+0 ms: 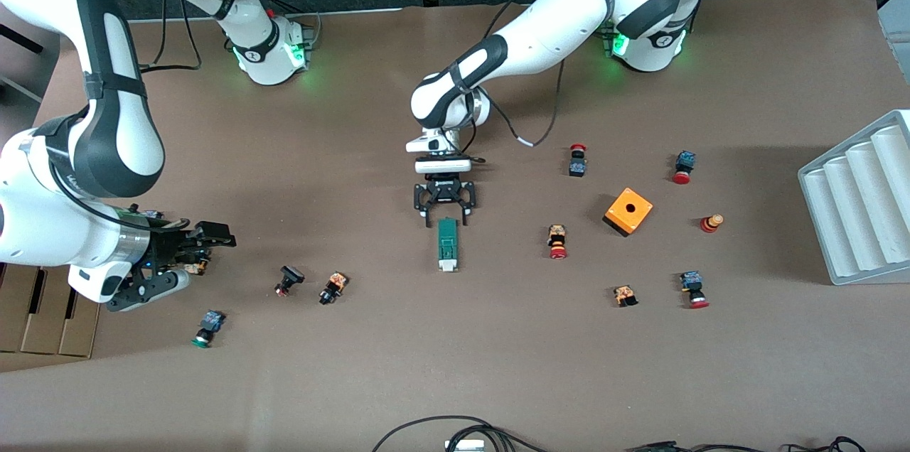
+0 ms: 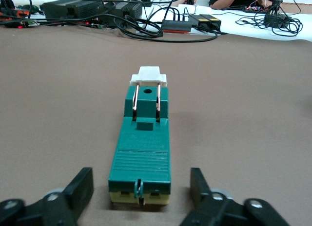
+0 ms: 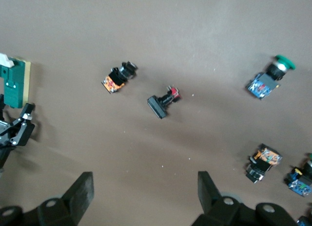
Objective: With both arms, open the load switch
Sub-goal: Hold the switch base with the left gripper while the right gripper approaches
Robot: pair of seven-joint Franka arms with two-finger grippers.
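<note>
Front view: left gripper [image 1: 446,217], jaws wide and empty, straddles the 12 o'clock end of the load switch [image 1: 447,244] lying mid-table, apparently to brace it, while right gripper [image 1: 186,261], open and empty, hangs well off toward 9 o'clock.

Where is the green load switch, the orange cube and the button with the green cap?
load switch [image 1: 447,244]: front view, middle of its dark green body.
orange cube [image 1: 628,211]: front view, top face beside the hole.
green-capped push button [image 1: 206,330]: front view, its body above the cap.
</note>
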